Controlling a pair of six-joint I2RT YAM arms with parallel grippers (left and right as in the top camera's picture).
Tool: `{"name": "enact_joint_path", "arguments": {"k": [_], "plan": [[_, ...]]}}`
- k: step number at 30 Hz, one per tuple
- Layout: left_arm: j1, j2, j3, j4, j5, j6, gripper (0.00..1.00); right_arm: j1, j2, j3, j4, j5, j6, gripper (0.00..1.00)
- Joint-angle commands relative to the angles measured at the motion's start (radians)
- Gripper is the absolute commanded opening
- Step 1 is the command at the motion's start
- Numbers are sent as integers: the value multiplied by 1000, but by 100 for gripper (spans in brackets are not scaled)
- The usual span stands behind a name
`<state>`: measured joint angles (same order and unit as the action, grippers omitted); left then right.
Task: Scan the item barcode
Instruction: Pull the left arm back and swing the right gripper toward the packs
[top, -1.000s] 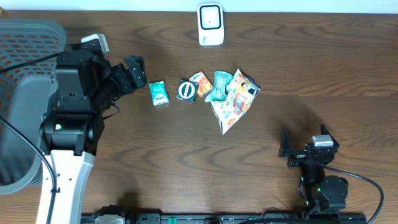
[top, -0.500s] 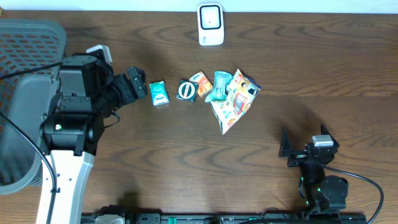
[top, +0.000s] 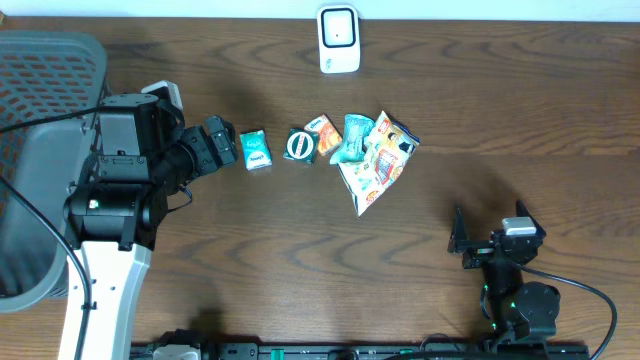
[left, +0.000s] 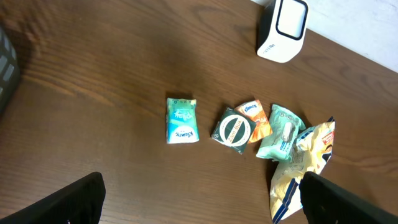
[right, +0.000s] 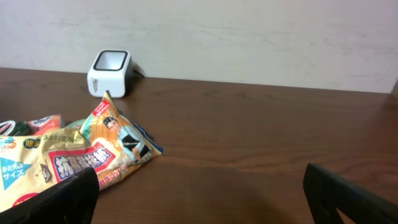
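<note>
1. Basket (top: 45, 60): grey, mesh-sided, at the far left edge of the table (top: 260, 270). Contents cannot be made out.
2. Left arm (top: 115, 190): white and black, beside the basket, reaching right along the table.
3. Left gripper (top: 228, 143): jaws spread wide and holding nothing. The wrist view shows a finger at each lower corner with wood and part of the snack bag between. It sits just left of item 4, near it but apart.
4. Teal packet (top: 256, 149): small and flat, lying alone on the wood, the leftmost of the goods. Apart from item 5.
5. Dark packet (top: 300, 145): bears a round white label with a band across it and lies flat. Its right edge touches or overlaps item 6.
6. Orange packet (top: 323, 131): small and tilted, between items 5 and 8.
7. Scanner (top: 339, 40): white stand-up unit with a dark window, at the far edge of the table, well apart from the goods.
8. Mint-green packet (top: 354, 137): lying flat, its right side against item 9.
9. Snack bag (top: 378, 165): the largest, crinkled, yellow and orange print, the rightmost of the goods.
10. Right gripper (top: 462, 240): at the near right of the table, well apart from the goods. Jaws fully spread, nothing held.
</note>
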<state>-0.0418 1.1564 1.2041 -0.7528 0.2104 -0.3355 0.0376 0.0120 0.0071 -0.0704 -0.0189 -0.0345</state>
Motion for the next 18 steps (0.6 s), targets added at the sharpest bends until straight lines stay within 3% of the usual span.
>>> {"name": "enact_joint_path", "arguments": {"k": [1, 7, 12, 15, 18], "plan": [[4, 0, 15, -2, -6, 17, 98, -4, -6, -2, -5, 20, -8, 99], [4, 0, 15, -2, -6, 17, 98, -4, -6, -2, 43, 80, -63, 99], [4, 0, 15, -2, -6, 17, 98, -4, -6, -2, 143, -150, 66, 99], [4, 0, 15, -2, -6, 17, 98, -4, -6, -2, 228, -149, 98, 99], [4, 0, 15, -2, -6, 17, 98, -4, -6, -2, 418, -148, 246, 99]]}}
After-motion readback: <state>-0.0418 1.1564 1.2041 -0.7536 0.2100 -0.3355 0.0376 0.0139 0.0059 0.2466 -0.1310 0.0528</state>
